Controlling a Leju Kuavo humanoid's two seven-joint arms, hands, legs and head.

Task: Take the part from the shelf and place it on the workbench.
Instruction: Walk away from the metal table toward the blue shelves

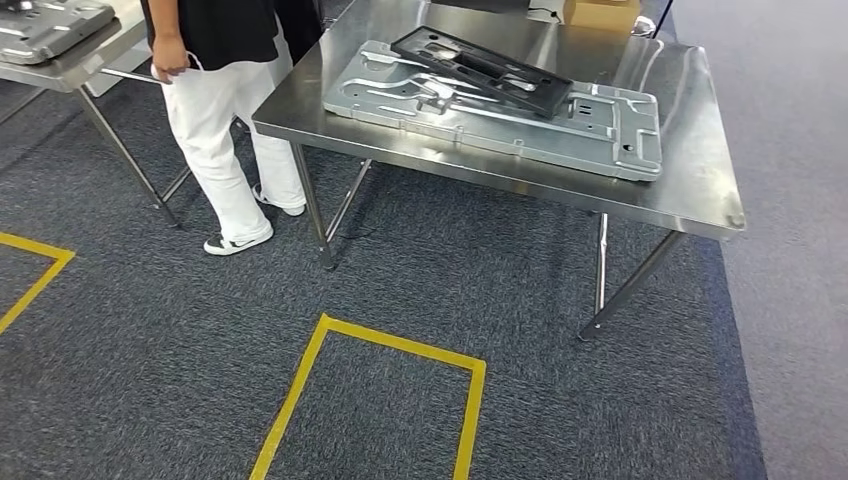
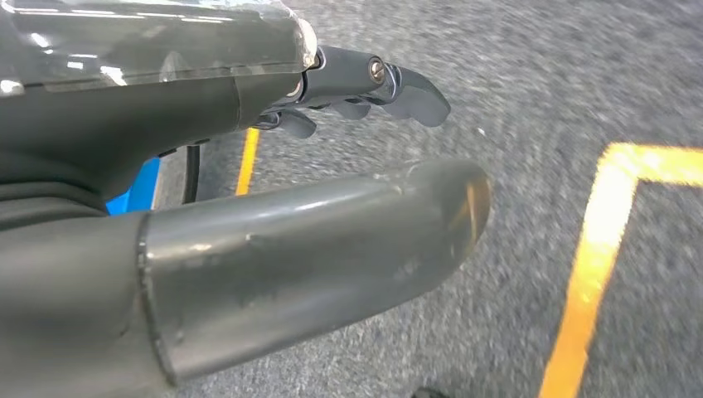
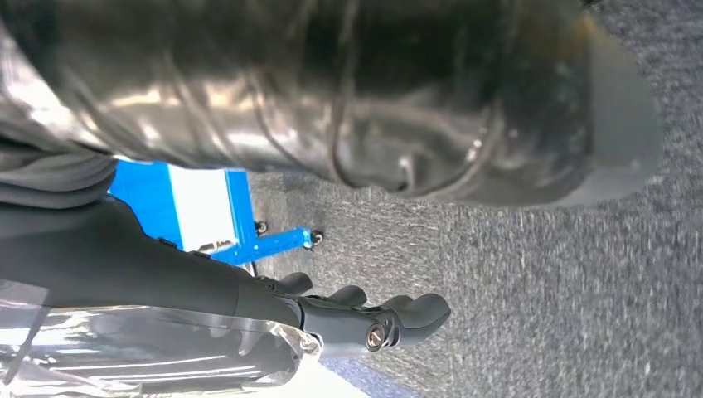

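Note:
A large silver stamped metal part (image 1: 500, 115) lies flat on the steel workbench (image 1: 690, 190), with a black flat part (image 1: 480, 68) resting slantwise on top of it. My left hand (image 2: 273, 224) hangs over the grey carpet, its thumb stretched out and its dark fingers (image 2: 373, 83) lightly bent, holding nothing. My right hand (image 3: 332, 319) also hangs over the carpet; its fingers (image 3: 414, 315) are loosely curved and empty. Both hands are well away from the workbench.
A person (image 1: 215, 90) in white trousers stands at the workbench's left corner, beside a second steel table (image 1: 60, 65) carrying another silver part (image 1: 45, 25). A cardboard box (image 1: 600, 12) sits at the bench's far edge. Yellow tape (image 1: 390, 345) marks a square on the carpet. A blue cart (image 3: 199, 211) stands behind.

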